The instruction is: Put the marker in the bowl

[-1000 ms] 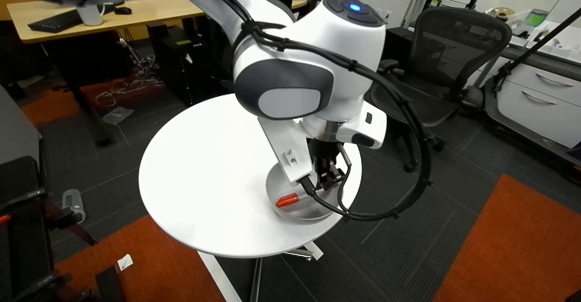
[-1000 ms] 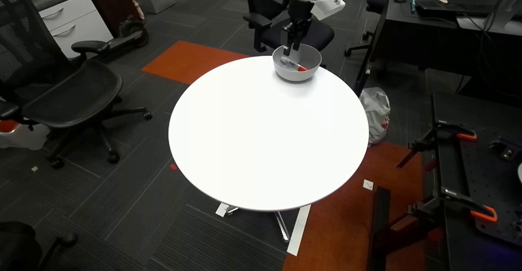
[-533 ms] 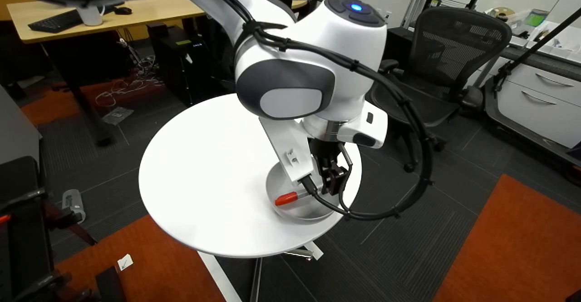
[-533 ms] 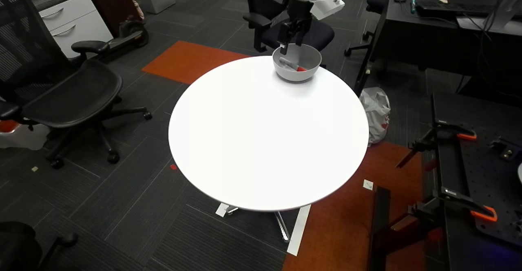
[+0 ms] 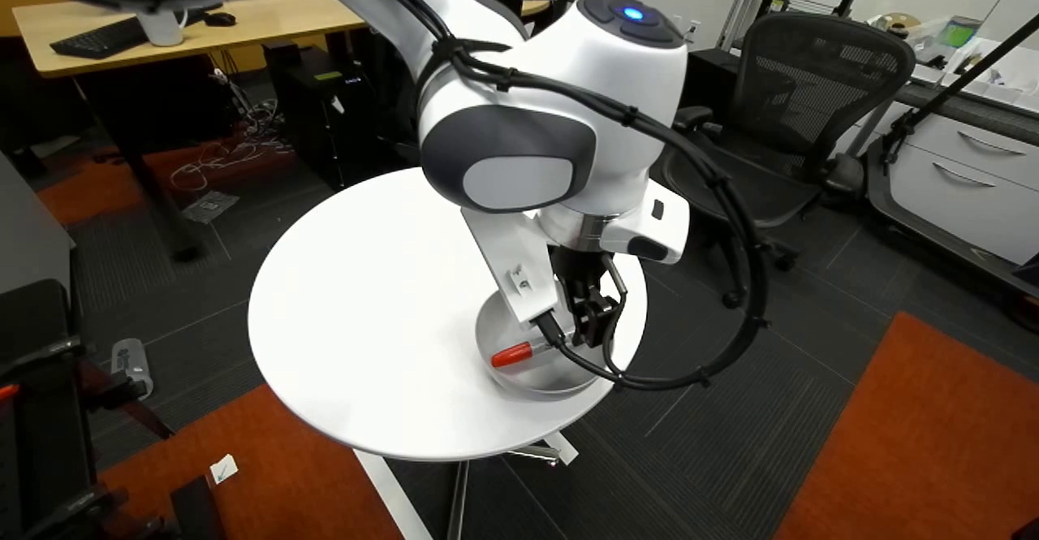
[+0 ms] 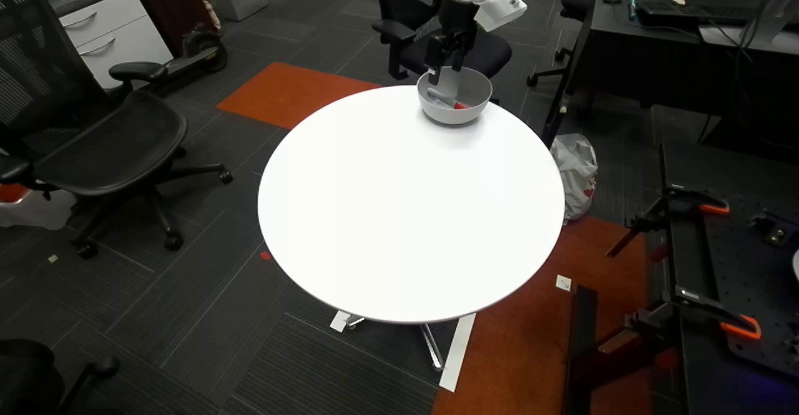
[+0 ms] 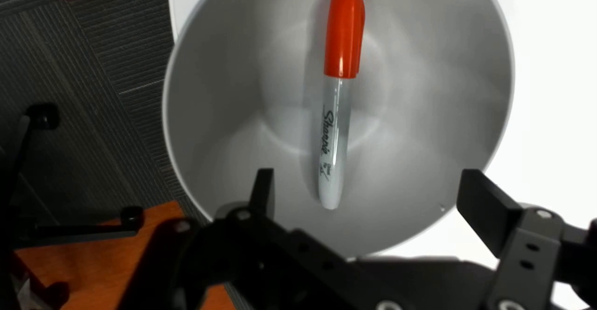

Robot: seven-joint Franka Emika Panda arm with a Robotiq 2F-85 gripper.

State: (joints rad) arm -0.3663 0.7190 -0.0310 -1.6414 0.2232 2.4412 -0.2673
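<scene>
The marker [image 7: 336, 109], with a red cap and a whitish-grey barrel, lies inside the light-grey bowl [image 7: 429, 128] in the wrist view. It rests along the bowl's inside, cap toward the top of the picture. My gripper [image 7: 366, 186] is open; its black fingers are wide apart and the marker touches neither. In an exterior view the gripper [image 6: 446, 70] hangs over the bowl [image 6: 450, 115], and the marker [image 6: 448, 100] shows inside. In an exterior view the red cap [image 5: 512, 355] shows in the bowl [image 5: 544, 382]; cables and the gripper hide part of the barrel.
The bowl stands near the edge of a round white table [image 5: 373, 321]. A black office chair [image 5: 812, 101] stands beyond the table, and another chair [image 6: 462, 50] is behind the bowl. A desk with clamps [image 6: 705, 302] stands to the side of the table.
The gripper's fingers have spread apart since one second ago; the marker has shifted slightly in the bowl. The gripper has risen slightly.
</scene>
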